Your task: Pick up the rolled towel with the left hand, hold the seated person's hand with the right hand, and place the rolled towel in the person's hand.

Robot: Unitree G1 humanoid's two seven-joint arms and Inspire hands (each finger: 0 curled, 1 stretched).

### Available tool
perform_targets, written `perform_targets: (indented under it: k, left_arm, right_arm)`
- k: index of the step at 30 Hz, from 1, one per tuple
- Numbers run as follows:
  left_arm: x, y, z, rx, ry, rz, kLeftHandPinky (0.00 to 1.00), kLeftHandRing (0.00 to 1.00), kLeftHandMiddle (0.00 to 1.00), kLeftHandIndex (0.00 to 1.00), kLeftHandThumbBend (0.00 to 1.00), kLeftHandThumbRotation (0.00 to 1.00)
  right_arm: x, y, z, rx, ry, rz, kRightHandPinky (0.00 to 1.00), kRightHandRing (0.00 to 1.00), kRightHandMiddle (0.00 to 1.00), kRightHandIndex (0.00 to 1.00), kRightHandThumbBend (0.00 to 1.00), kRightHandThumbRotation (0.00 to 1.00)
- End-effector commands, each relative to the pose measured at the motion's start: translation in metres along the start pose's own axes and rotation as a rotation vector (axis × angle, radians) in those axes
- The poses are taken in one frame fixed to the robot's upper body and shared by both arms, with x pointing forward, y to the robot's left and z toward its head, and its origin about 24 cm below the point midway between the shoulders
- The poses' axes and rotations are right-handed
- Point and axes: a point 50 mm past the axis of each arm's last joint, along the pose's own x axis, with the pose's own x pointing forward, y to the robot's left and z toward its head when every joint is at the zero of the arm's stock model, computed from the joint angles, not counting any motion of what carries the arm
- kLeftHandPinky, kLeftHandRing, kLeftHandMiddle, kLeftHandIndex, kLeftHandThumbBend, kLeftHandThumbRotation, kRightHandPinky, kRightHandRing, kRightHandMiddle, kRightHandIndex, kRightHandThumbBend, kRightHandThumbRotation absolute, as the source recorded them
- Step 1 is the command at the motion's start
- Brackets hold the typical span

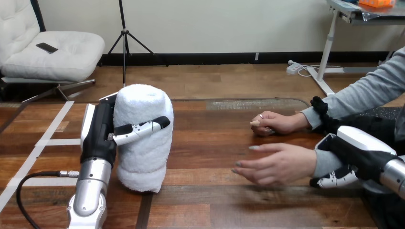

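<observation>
My left hand (pixel 98 132) has fingers and thumb wrapped round the white rolled terry towel (pixel 143 148), upright, well left of the person's open hand (pixel 277 164), whose wrist (pixel 322 163) my right hand (pixel 358 151) clasps.

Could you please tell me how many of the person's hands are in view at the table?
2. The farther hand rests on the table at the right. The nearer hand is open, with the robot's right hand curled round its wrist.
</observation>
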Motion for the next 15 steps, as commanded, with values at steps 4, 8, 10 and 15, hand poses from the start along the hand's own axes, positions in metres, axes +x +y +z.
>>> perform_targets:
  k: [4,8,10,15]
  left_arm:
    - [0.0381,-0.0047,0.0455,-0.054,-0.169,0.021,0.34,0.37,0.39,0.39,0.71,0.00]
    - [0.0384,-0.0066,0.0452,-0.056,-0.166,0.019,0.34,0.37,0.39,0.39,0.71,0.00]
    - [0.0386,-0.0076,0.0450,-0.057,-0.164,0.018,0.34,0.37,0.39,0.39,0.70,0.00]
    - [0.0394,-0.0098,0.0450,-0.068,-0.160,0.018,0.34,0.37,0.39,0.39,0.70,0.00]
  right_arm:
    - [0.0271,-0.0473,0.0414,0.049,-0.161,-0.203,0.15,0.18,0.24,0.27,0.44,0.13]
    - [0.0276,-0.0490,0.0426,0.047,-0.166,-0.204,0.14,0.18,0.24,0.27,0.44,0.12]
    - [0.0280,-0.0500,0.0432,0.047,-0.167,-0.207,0.14,0.18,0.24,0.27,0.44,0.11]
    - [0.0290,-0.0520,0.0448,0.042,-0.171,-0.209,0.14,0.19,0.25,0.27,0.44,0.14]
